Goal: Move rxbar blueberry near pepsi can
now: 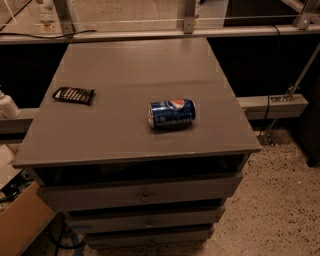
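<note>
Camera view, looking down on a grey cabinet [125, 140] from its front. Nearest, at lower left, a cardboard box [20, 227] on the floor, close against the cabinet's side, with dark cables [60, 237] just beside it. At lower right, speckled floor [280, 210]. Under the top, three stacked drawers [145, 197], all shut, a small knob on the uppermost. Above them, a shadowed gap below the top's front edge.

On the top, a little right of middle, the can [171, 113]: blue, lying on its side, logo turned upward, one round end facing left, long axis running left to right. Well apart from it, near the left edge and slightly farther back, a dark wrapper [73, 95] with pale vertical stripes, lying flat and a little askew. No contact between the two. Cannot make out the rxbar anywhere here, so cannot tell where it lies.

Off the left edge, a white bottle-like thing [6, 106], only partly in view. To the right, past the cabinet, a pale beam [272, 105] with a thin slanted rod [300, 75] rising from it. Farthest back, a pale rail [150, 34] running across behind the cabinet, upright posts [190, 15] standing on it and a black cable [50, 36] trailing along its left part.

Gripper outside this view; cannot tell whether spread or pressed together.
</note>
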Tool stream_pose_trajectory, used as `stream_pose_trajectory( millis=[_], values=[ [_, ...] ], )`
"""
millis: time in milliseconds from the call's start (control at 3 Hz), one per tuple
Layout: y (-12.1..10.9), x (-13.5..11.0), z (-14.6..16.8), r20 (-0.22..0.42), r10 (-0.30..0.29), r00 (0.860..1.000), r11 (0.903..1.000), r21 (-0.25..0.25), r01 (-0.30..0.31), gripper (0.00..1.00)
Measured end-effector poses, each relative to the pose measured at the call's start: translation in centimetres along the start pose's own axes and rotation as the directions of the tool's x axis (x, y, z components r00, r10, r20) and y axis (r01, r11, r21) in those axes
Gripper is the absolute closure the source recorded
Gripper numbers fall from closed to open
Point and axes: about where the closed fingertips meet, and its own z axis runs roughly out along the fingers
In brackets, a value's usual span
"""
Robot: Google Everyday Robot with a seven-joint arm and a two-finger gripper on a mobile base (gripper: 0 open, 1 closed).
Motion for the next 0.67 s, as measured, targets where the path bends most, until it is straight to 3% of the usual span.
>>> stream_pose_trajectory(
  millis=[333,667],
  values=[
    [0.4,0.6,-2.3,-0.037,-0.006,0.999,0.9999,-0.008,0.006,1.0],
    [1.0,1.6,-6.5,-0.084,0.008,0.996,0.9999,-0.012,-0.009,1.0]
  ],
)
